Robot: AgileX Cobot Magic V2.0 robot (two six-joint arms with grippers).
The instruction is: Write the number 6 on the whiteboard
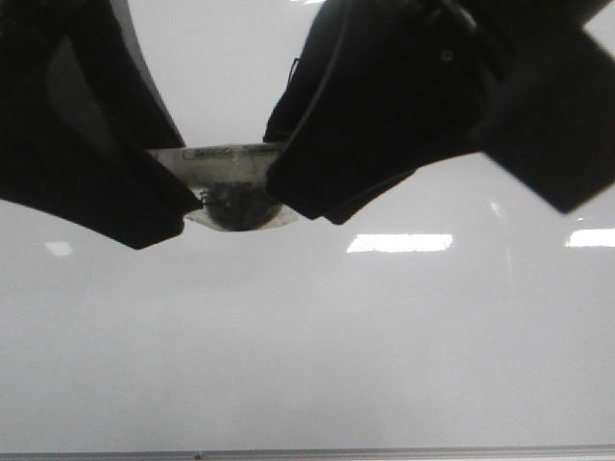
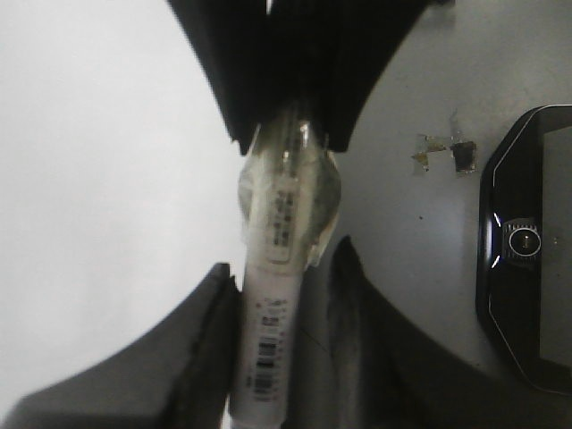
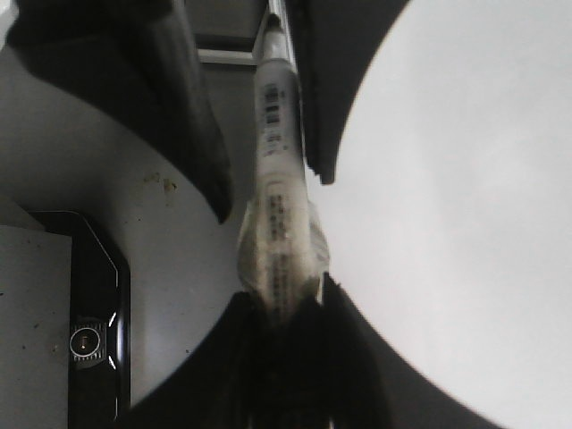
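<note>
The 6 is already on the whiteboard [image 1: 317,346], mostly hidden behind the right gripper; visible surface shows only glare patches and a bit of black ink. The marker [image 1: 231,182] is up in the air over the far-centre of the board, lying roughly horizontal, one arm on each end. Left gripper [image 2: 279,344] is clamped on the barcode end of the barrel. Right gripper [image 3: 284,335] is clamped on the opposite end, the one wrapped in clear tape or film. Could be cap work or a handover, can't tell which, or which end is the cap.

To do it well: keep any push or pull straight along the barrel axis, no twist, one side firm. Then let go of the marker with the right gripper. The dark device [image 2: 527,241] beside the board stays out of the path.
</note>
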